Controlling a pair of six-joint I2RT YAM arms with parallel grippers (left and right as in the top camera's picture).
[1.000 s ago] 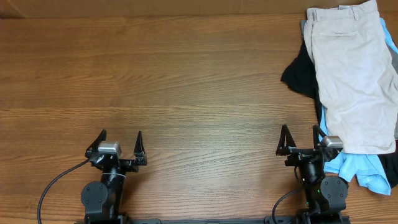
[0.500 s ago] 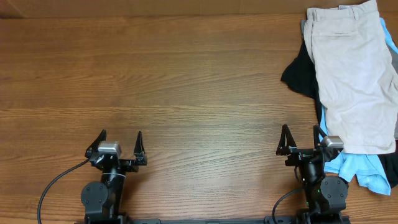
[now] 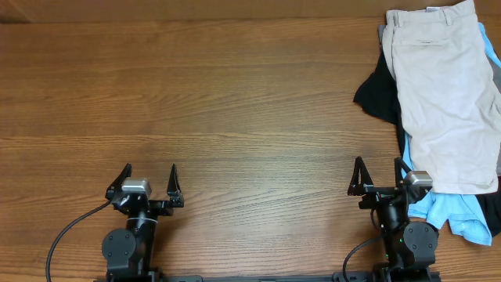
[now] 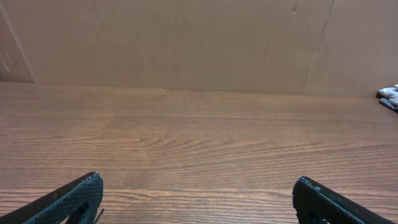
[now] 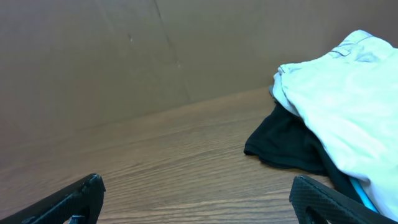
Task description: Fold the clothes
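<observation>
Shorts (image 3: 442, 102), beige cotton: top of a heap at the table's far right, waistband toward the far edge, legs toward the robot, flat and mostly smooth. Underneath: black garment (image 3: 380, 98) spilling out to the left, blue garment (image 3: 458, 213) poking out at the near end, grey sliver (image 3: 496, 78) at the right edge. Handling, as judged: light, limp, no stiffness except at waistband and seams; not fragile, not slippery, likely to sag and drag from a single pinch. Best holds: the two waistband corners, or waistband and hem on one side, one per gripper, pinching the top layer only. Left gripper (image 3: 150, 168): near edge, left of centre, jaws spread wide with nothing between, well apart from the heap. Right gripper (image 3: 378, 163): near edge, just beside the heap's near end, jaws likewise spread and empty. Table (image 3: 235, 102): wood grain, bare between grippers and heap. Backdrop: brown cardboard wall (image 4: 186, 43) along the far side. Obstacles: none on the way to the shorts. Main hazard: the garments beneath, apt to be caught with the shorts or pulled along. Heap close to the right edge and partly out of the overhead view, so little room there for spreading; open wood to the left better suited for folding.
</observation>
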